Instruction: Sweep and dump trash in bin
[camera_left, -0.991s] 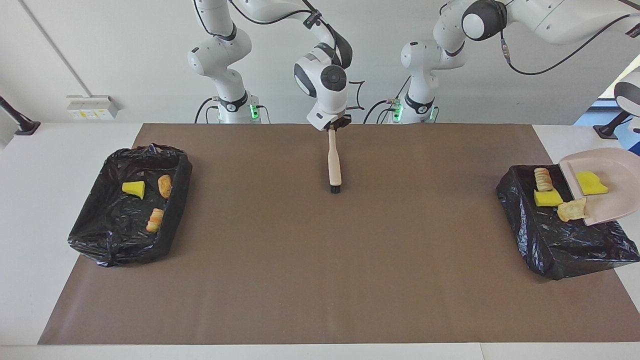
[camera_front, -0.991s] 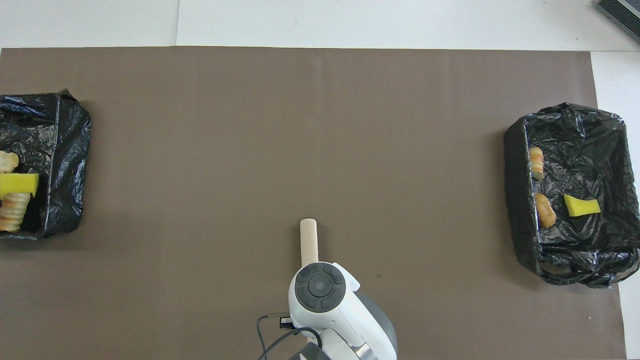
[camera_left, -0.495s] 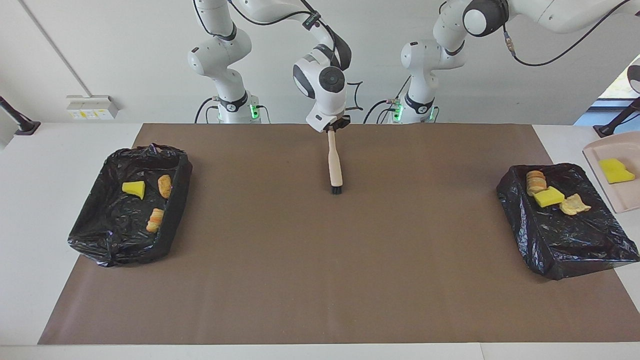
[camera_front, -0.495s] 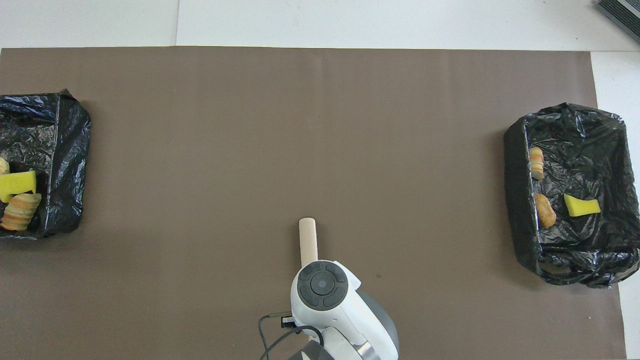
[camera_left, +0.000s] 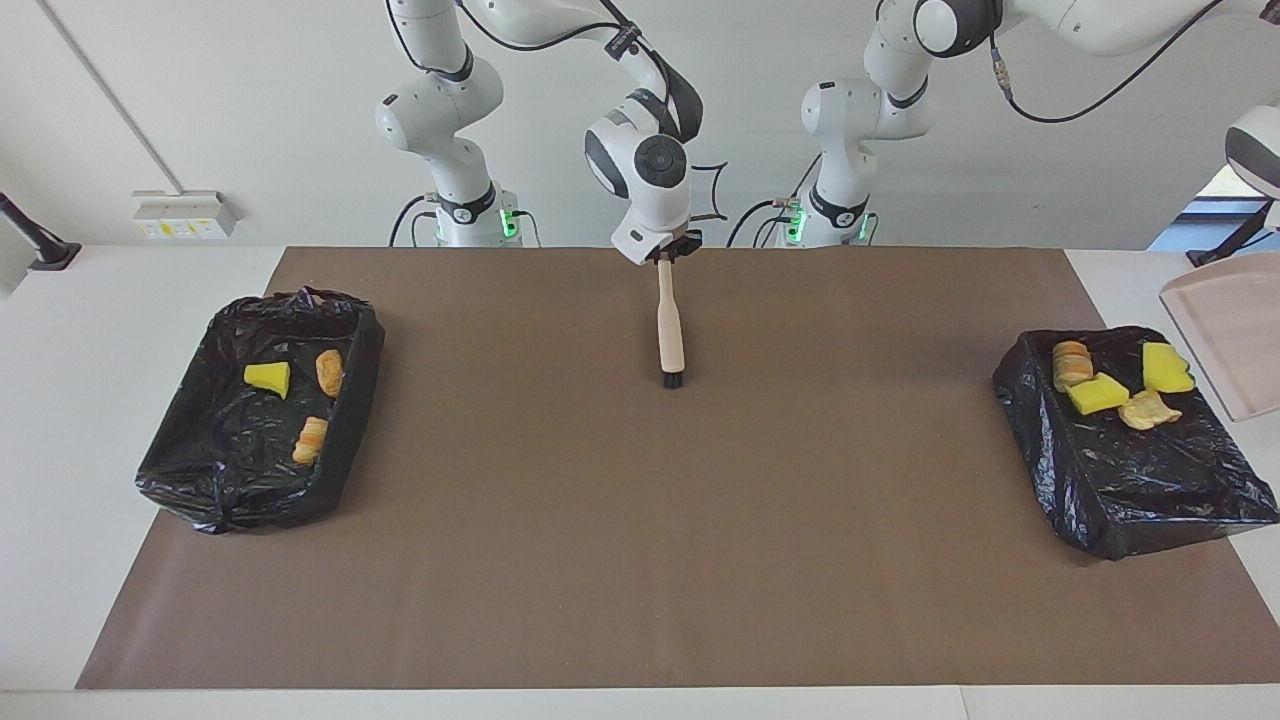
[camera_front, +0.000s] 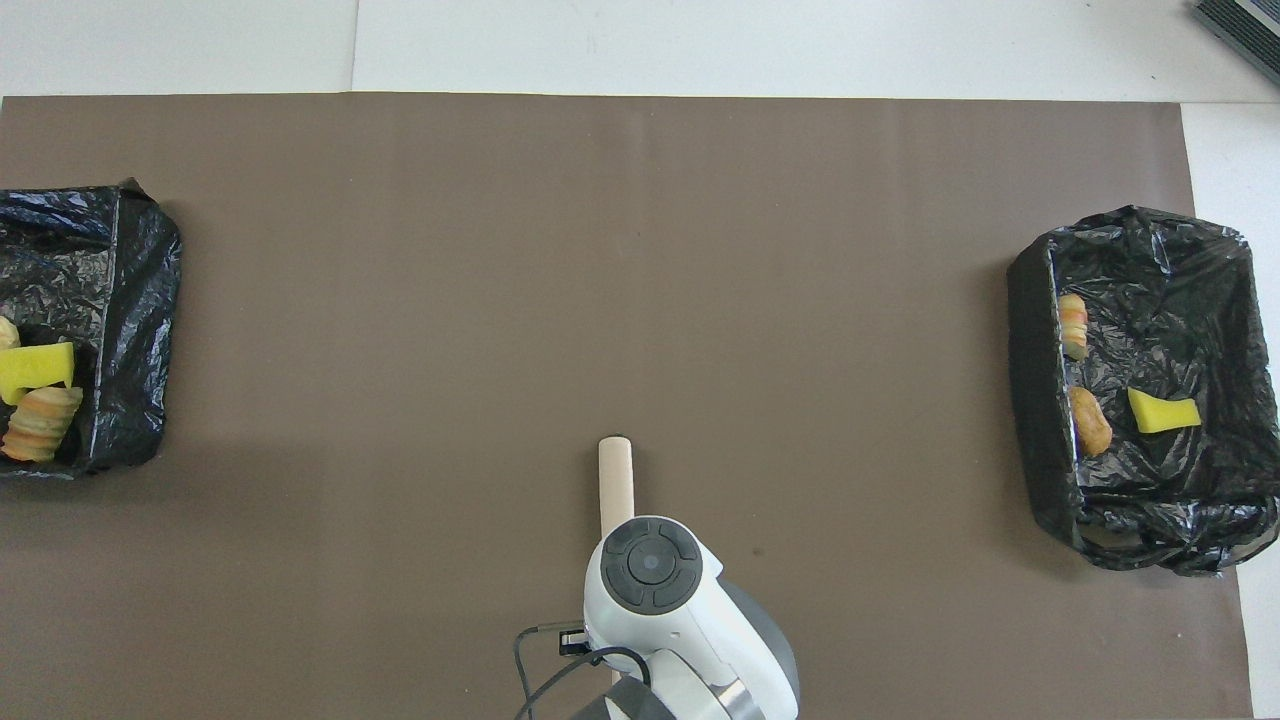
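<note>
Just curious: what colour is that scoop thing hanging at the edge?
Pale pink. The dustpan shows best in the facing view.

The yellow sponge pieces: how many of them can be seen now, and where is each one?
3. One lies in the bin toward the right arm's end. Two lie in the bin toward the left arm's end. None appears hidden.

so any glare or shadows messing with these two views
Facing view: daylight from a window at the left arm's end; the black liner of the bin there catches small highlights, and the brush casts only a faint shadow. Overhead view: the liner of the bin at the right arm's end glints, and a soft darker band crosses the brown mat; the trash stays readable.
</note>
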